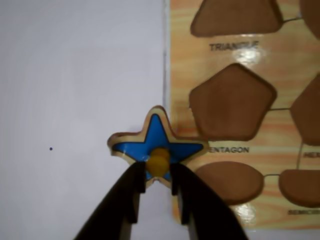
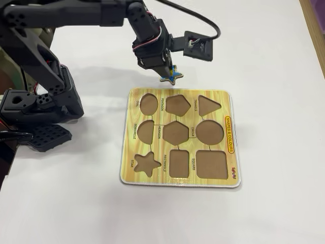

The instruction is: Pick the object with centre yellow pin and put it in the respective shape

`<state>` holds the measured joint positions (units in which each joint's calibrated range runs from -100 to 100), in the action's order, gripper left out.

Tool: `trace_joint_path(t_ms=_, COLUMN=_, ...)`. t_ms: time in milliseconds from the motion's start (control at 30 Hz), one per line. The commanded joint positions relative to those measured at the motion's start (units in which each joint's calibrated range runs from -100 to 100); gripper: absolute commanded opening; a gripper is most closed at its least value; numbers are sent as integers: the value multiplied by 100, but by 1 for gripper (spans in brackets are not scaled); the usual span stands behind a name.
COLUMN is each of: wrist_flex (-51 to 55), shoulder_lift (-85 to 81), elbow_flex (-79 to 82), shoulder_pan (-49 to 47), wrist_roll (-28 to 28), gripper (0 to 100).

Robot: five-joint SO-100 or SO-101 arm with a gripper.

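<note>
Wrist view: the jaws of the gripper (image 1: 159, 186) are closed on the yellow knob (image 1: 159, 161) of the blue star piece (image 1: 157, 142), which overlaps the puzzle board's (image 1: 285, 137) left edge beside the pentagon recess (image 1: 231, 102). Fixed view: the star recess (image 2: 147, 163) lies at the board's near-left corner, cut into the board itself.

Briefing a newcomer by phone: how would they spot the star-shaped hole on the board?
Find the yellow wood-grain puzzle board on the white table. In the fixed view, go to its near-left corner: the star recess sits there. It alone has five points; the recesses beside it are a rectangle and a semicircle.
</note>
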<state>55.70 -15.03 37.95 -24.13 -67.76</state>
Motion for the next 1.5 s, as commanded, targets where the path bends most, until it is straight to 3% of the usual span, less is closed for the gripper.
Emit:
trace_joint_path(t_ms=0, wrist_flex=14, shoulder_lift=-622, elbow_flex=252, shoulder_pan=451, wrist_roll=123, gripper=4)
trace_joint_path(t_ms=367, wrist_flex=14, shoulder_lift=-1610, elbow_flex=1205, shoulder_pan=1535, wrist_roll=453, gripper=4)
trace_joint_path(t_ms=967, wrist_flex=14, shoulder_lift=-1969, elbow_flex=1556, shoulder_pan=3624, wrist_roll=2241, gripper=4)
trace_joint_path(t_ms=1467, wrist_flex=-56, shoulder_lift=-2036, elbow_flex=2068, shoulder_pan=4581, wrist_roll=2309, gripper=3)
